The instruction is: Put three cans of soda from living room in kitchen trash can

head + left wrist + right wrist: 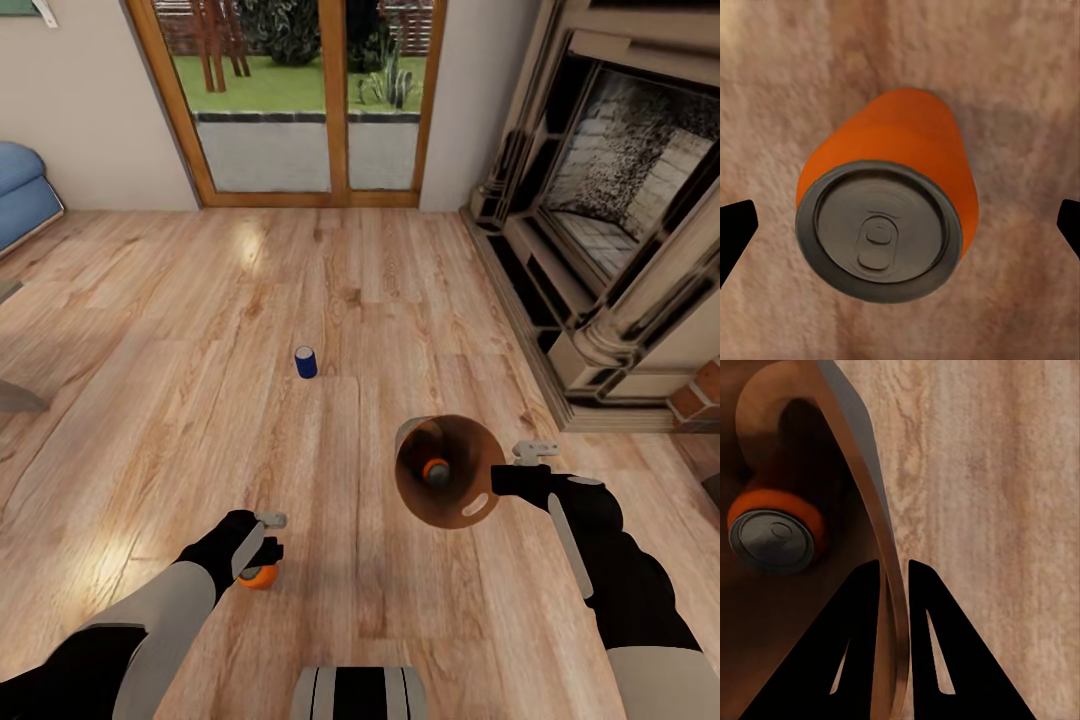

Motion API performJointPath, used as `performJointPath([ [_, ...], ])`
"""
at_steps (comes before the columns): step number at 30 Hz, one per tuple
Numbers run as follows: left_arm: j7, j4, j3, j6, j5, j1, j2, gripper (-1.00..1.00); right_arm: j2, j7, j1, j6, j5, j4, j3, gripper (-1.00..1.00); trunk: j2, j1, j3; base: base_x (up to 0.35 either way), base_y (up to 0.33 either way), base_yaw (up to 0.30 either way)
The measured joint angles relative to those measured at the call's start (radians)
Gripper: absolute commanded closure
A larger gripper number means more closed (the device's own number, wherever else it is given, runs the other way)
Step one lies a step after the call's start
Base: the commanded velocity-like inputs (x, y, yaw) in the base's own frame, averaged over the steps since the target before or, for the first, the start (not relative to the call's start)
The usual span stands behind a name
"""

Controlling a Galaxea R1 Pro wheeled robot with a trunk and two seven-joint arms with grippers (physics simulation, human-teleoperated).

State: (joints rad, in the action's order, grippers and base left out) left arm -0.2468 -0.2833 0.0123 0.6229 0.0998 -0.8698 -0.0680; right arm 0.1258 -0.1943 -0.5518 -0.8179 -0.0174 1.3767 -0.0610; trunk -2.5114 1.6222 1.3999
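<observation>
The left gripper (268, 548) hangs spread wide over an upright orange can (889, 195) on the plank floor (150, 400), fingertips clear of it on both sides. Farther out, near the floor's middle, stands a dark blue can (305, 361). The right gripper (894, 574) pinches the trash can (447, 472) by its rim; a second orange can (776, 529) lies inside.

— What do the arms look like?
— Black rounded forearms (610, 560) with pale grey shell panels; light grey metal brackets at the wrists (535, 450).
— And the fingers?
— Flat black tapered fingers (862, 645) with narrow slots.
</observation>
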Motion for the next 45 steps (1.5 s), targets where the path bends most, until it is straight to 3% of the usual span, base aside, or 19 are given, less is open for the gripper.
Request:
performJointPath([
  [11, -0.001, 0.0, 0.0, 0.0, 0.0, 0.0, -0.001, -1.0, 0.0, 0.002, 0.0, 0.0, 0.002, -0.002, 0.011, 1.0, -0.003, 0.005, 0.042, 0.0, 0.0, 0.0],
  [26, 0.0, -0.001, 0.0, 0.0, 0.0, 0.0, -0.001, -1.0, -0.001, 0.005, 0.0, 0.0, 0.002, -0.001, 0.028, 1.0, -0.003, 0.005, 0.043, 0.0, 0.0, 0.0],
  [27, 0.0, -0.002, 0.0, 0.0, 0.0, 0.0, -0.001, 1.0, -0.001, 0.005, 0.0, 0.0, 0.003, -0.001, 0.028, 1.0, -0.003, 0.005, 0.043, 0.0, 0.0, 0.0],
  [45, 0.003, -0.002, 0.0, 0.0, 0.001, 0.0, -0.002, 1.0, -0.001, 0.005, 0.0, 0.0, 0.002, -0.001, 0.028, 1.0, -0.003, 0.005, 0.043, 0.0, 0.0, 0.0],
])
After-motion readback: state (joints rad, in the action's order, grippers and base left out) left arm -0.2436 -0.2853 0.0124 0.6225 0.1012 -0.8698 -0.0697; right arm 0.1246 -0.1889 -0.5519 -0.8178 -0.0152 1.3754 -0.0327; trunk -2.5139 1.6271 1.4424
